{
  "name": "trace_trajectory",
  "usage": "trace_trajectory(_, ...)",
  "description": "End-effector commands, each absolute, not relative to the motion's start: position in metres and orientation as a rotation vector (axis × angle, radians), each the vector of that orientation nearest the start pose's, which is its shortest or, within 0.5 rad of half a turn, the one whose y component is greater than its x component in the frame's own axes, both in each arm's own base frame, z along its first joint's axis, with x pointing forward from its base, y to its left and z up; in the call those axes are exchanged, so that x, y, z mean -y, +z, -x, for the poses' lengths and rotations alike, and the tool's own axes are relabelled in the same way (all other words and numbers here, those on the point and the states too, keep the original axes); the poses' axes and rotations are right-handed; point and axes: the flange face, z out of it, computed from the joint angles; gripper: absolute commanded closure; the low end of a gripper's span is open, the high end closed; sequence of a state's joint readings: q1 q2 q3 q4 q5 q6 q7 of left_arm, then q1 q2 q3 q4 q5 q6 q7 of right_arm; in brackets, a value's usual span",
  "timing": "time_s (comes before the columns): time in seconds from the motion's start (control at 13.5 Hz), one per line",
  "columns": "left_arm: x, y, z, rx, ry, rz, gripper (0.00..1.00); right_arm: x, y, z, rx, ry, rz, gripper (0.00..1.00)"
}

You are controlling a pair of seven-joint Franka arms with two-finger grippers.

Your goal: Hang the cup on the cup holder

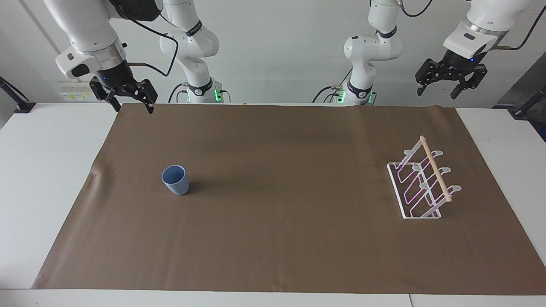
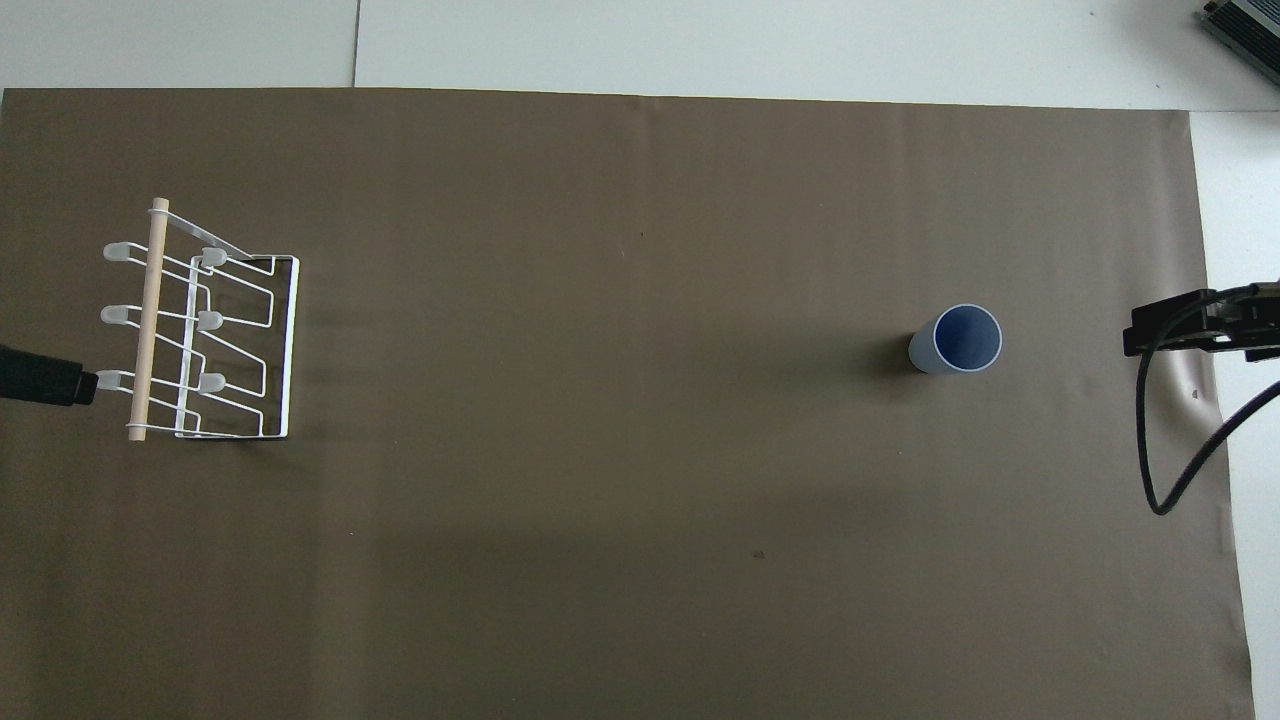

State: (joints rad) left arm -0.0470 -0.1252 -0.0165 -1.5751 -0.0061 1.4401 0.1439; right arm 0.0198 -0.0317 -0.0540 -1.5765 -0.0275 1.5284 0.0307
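The light-blue cup [image 1: 175,180] [image 2: 955,340] stands upright, mouth up, on the brown mat toward the right arm's end of the table. The white wire cup holder [image 1: 422,183] [image 2: 200,330], with a wooden dowel across its top, stands toward the left arm's end, its prongs bare. My right gripper [image 1: 133,107] hangs open and holds nothing, over the middle of the mat's edge at the right arm's end and well apart from the cup. High above the table's edge at the left arm's end, my left gripper [image 1: 438,93] is open too, clear of the holder.
A brown paper mat [image 1: 273,238] covers most of the white table [image 1: 42,170]. A black cable [image 2: 1160,450] loops down from the right arm over the mat's edge. Black clamp stands [image 1: 19,102] sit at the table's corners near the robots.
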Motion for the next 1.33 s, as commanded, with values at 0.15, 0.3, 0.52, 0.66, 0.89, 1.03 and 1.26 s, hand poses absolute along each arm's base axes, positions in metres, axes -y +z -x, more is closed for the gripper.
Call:
trace_trajectory(0.15,0.036,0.680,-0.488,-0.319,0.017,3.114,0.00,0.025,0.636,-0.538,-0.121,0.039,3.168,0.00)
trace_trajectory(0.3,0.040,0.680,-0.488,-0.343,0.010,3.112,0.00,0.025,0.636,-0.538,-0.121,0.037,3.166,0.00)
trace_trajectory(0.52,0.034,0.679,-0.488,-0.315,0.020,3.114,0.00,0.025,0.636,-0.537,-0.121,0.041,3.166,0.00)
trace_trajectory(0.66,0.022,0.679,-0.489,-0.277,0.020,3.119,0.00,0.025,0.636,-0.537,-0.121,0.039,3.165,0.00)
trace_trajectory(0.89,0.020,0.679,-0.489,-0.267,0.020,3.120,0.00,0.025,0.636,-0.538,-0.118,0.025,3.165,0.00)
trace_trajectory(1.03,0.020,0.680,-0.489,-0.271,0.018,3.120,0.00,0.025,0.636,-0.539,-0.122,0.010,3.160,0.00)
trace_trajectory(1.26,0.020,0.680,-0.489,-0.269,0.018,3.120,0.00,0.025,0.636,-0.540,-0.103,0.010,3.161,0.00)
